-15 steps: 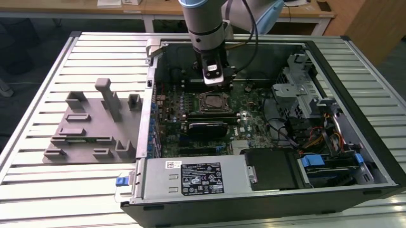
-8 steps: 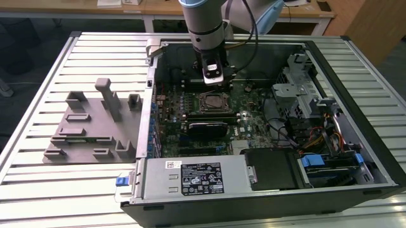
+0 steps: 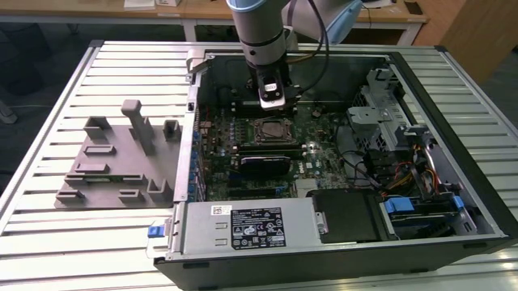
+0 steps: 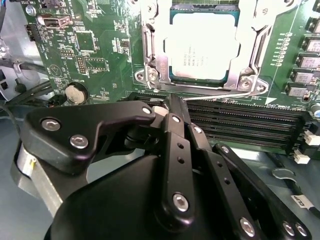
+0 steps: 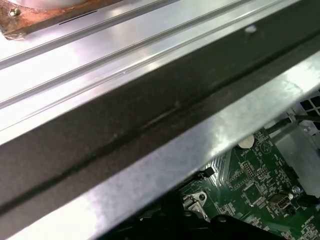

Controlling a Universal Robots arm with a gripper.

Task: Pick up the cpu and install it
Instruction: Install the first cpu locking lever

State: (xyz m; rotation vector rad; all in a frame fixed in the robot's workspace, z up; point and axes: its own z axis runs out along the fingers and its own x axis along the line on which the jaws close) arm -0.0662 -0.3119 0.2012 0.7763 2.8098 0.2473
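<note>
Pale silver, flat, square cpu (image 4: 202,46) lies seated in the metal-framed socket (image 4: 150,55) on the green motherboard (image 4: 95,45), while the black gripper (image 4: 172,112), jaws closed together and holding nothing, hovers just beside it.

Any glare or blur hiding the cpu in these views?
Second wrist view: cpu sharp, mild sheen on its silver top; the near tool is slightly soft. First wrist view: strong glare on the metal case rail. Exterior view: even light.
</note>
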